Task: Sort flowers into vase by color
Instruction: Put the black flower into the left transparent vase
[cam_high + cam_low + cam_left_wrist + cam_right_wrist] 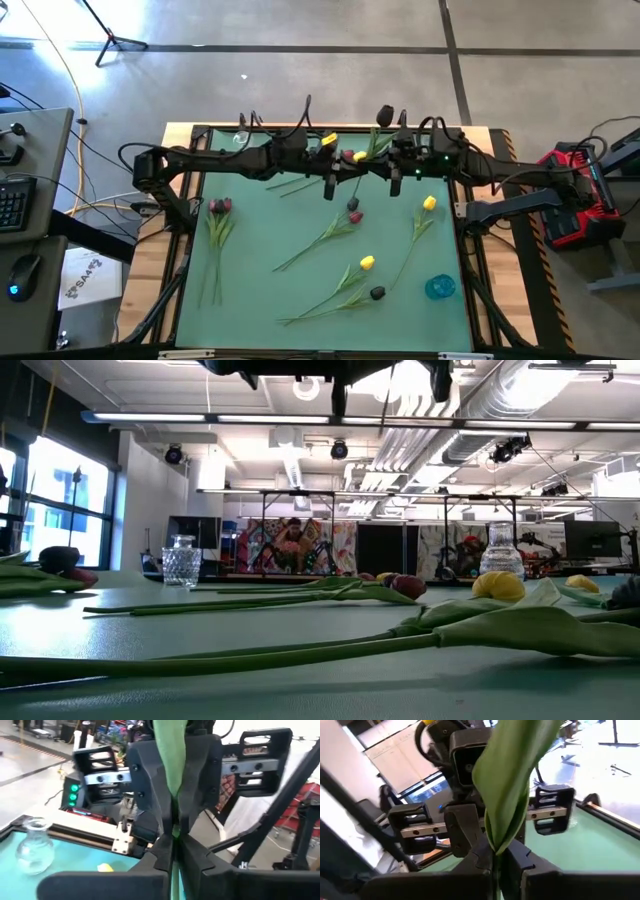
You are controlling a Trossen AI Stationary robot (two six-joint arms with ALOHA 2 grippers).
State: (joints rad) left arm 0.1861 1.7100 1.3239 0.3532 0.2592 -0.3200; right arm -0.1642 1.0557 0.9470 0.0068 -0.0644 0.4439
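Note:
Both arms meet high over the table's far middle, fingertip to fingertip. My left gripper (354,160) (172,840) and my right gripper (376,157) (495,856) are each shut on one green-leaved flower (376,143); a black head (384,115) shows just beyond them. Other tulips lie flat on the green mat: a red pair (220,206), a red and a black head (354,211), two yellow ones (428,203) (366,263) and a black one (377,293). A clear glass vase (240,136) (34,845) stands at the far left. My left gripper pinches the flower's green leaf (170,765) between its two fingers, close to where the right gripper's fingertips meet it. The leaf stands up past the fingers, lifted clear of the table. My right gripper pinches the same flower by its folded green leaf (506,805) from the opposite side. The leaf rises out of the shut fingers, clear of the table.
A blue vase (440,287) sits at the mat's near right. A yellow head (330,140) and a red one (348,157) show under the arms at the far edge. The clear glass vase (503,550) stands far right in the low view. Wooden rails frame the mat.

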